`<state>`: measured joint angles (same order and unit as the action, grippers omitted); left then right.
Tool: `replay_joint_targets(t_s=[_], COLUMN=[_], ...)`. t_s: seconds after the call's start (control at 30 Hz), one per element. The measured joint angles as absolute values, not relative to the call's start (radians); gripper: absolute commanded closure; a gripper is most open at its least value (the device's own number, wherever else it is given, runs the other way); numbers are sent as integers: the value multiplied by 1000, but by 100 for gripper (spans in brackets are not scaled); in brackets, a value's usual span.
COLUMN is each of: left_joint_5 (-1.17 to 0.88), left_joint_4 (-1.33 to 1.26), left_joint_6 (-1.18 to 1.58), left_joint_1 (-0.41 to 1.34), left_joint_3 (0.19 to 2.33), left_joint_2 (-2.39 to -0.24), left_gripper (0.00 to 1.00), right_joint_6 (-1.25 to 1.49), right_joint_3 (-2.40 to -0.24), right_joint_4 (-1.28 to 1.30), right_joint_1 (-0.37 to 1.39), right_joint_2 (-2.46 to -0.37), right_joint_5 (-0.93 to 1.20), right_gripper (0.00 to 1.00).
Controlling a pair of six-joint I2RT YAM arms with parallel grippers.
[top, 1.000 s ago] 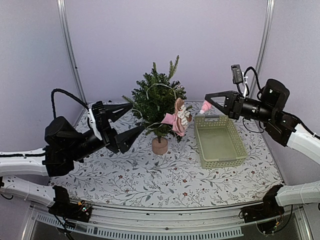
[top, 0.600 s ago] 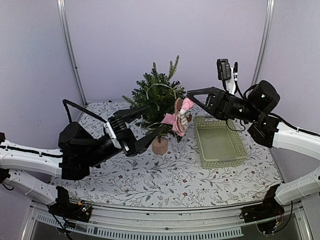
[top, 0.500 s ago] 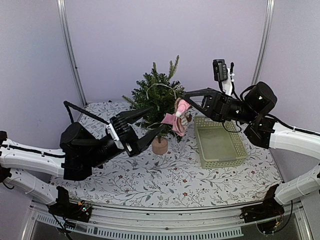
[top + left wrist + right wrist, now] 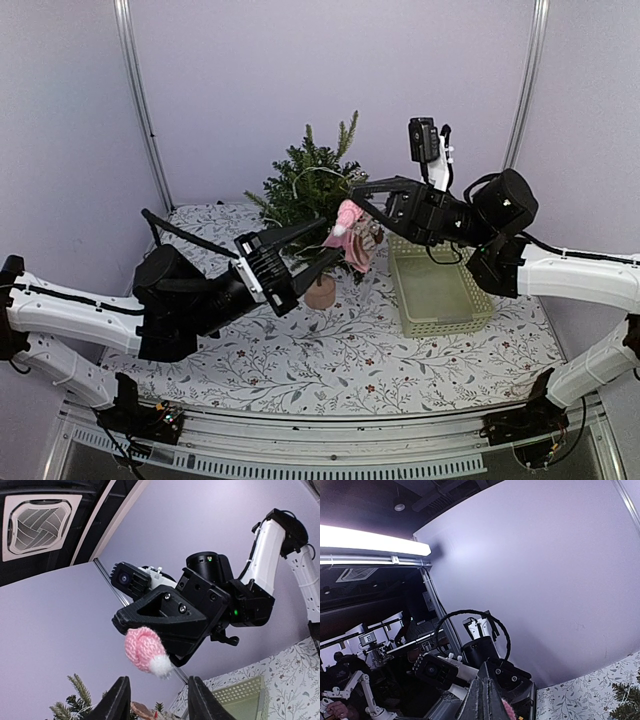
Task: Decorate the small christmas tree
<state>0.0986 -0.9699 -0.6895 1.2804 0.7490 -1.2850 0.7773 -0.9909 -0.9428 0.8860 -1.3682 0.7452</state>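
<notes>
The small christmas tree stands at the back middle of the table on a tan base; its needles also show in the left wrist view and the right wrist view. My right gripper is shut on a small pink knitted hat with a white pompom, held in front of the tree's right side. My left gripper is open just left of and below the hat, fingers apart with nothing between them. In the right wrist view only a pink sliver of the hat shows beside the shut fingers.
A pink bow with a brownish figure hangs on the tree's right side. A pale green mesh basket sits on the floral tablecloth to the right of the tree, below my right arm; its rim shows in the left wrist view.
My right arm has swung left, carrying the pink hat from above the basket to the tree's right side. My left arm has reached right toward it, its jaws narrowing.
</notes>
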Motion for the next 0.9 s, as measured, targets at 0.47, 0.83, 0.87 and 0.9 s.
replay_joint_targets(t_s=[0.47,0.83,0.87,0.9], left_joint_5=[110,201,213,226], left_joint_4=[-1057,-957,-935,-905], left_joint_6=[-692,-569,-543,-509], left_joint_1=[1290,1278,1269,1253], left_joint_3=[760,756,752,747], left_joint_2=[-1304,-1179,-1149,-1110], left_gripper=[100,100,100,100], right_joint_6=[823,773,753,734], right_joint_3=[-992,-1028,-1031,-1033], right_joint_4=[-1002,-921,-893,-862], right_joint_1=[905,904,901,898], right_joint_2=[-1420,-1413,-1404,-1393], right_joint_5=[759,759,756,752], right_gripper=[100,17,14,12])
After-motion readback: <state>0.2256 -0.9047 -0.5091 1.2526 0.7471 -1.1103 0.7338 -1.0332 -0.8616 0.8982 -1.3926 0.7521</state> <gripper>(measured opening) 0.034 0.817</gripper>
